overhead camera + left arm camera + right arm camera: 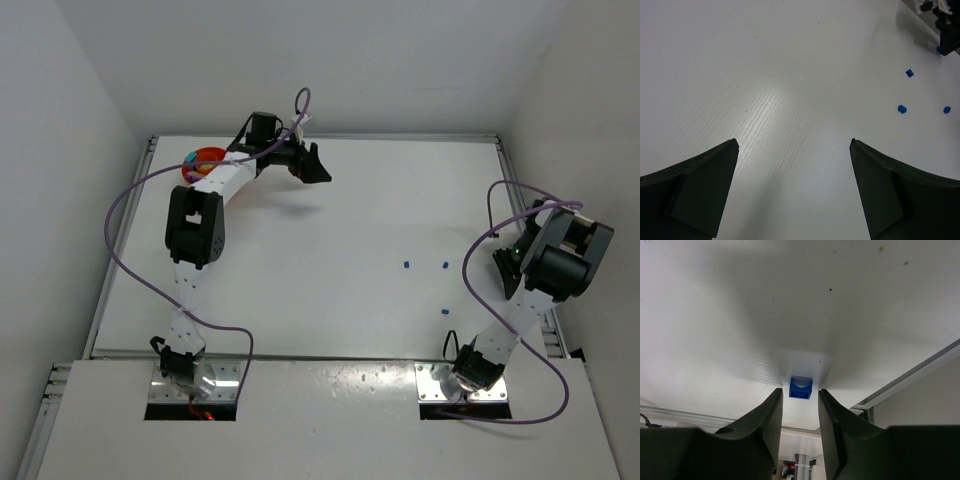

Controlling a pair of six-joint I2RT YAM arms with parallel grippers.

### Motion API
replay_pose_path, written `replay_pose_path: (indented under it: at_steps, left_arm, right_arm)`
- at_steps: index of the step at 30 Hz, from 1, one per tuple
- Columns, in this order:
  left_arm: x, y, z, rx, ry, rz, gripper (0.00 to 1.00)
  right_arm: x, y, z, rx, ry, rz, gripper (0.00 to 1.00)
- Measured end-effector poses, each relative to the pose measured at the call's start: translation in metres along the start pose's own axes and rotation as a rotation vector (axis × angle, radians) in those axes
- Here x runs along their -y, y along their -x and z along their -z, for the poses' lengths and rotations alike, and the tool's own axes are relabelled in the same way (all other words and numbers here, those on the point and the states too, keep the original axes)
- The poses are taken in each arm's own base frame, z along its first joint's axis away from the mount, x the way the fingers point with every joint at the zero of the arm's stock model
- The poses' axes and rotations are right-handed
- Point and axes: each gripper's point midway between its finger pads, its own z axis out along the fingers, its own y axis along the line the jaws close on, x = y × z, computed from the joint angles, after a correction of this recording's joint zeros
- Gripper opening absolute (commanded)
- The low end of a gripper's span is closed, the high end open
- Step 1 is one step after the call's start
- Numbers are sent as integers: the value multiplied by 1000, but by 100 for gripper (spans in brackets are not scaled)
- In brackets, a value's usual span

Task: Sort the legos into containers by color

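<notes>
Three small blue legos (407, 265) (445, 265) (441, 312) lie loose on the white table right of the middle. In the left wrist view these legos (902, 108) show far off to the right. A fourth blue lego (801, 387) sits on the table at the tips of my right gripper (800, 392), whose jaws stand narrowly apart with a gap on each side of it. In the top view my right gripper (503, 272) hides that brick. My left gripper (318, 168) (794, 142) hangs wide open and empty over bare table at the back. The orange container (205, 160) sits at the back left corner.
A raised metal rail (330, 136) frames the table, and white walls close in on three sides. The table's right rail (910, 375) runs close beside my right gripper. A purple cable (130, 200) loops out from the left arm.
</notes>
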Motion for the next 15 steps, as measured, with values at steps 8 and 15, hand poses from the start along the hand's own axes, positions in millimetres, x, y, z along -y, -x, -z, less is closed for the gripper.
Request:
replay_pose_path:
  at_steps: [8,15]
  left_arm:
    - [-1,4,0,12,4,2,100]
    - [-3,4,-1,15,17,8,100]
  right_arm:
    - [0,0,-5,2,-3,5,30]
    - [-2,1,-5,-1,-5,16,16]
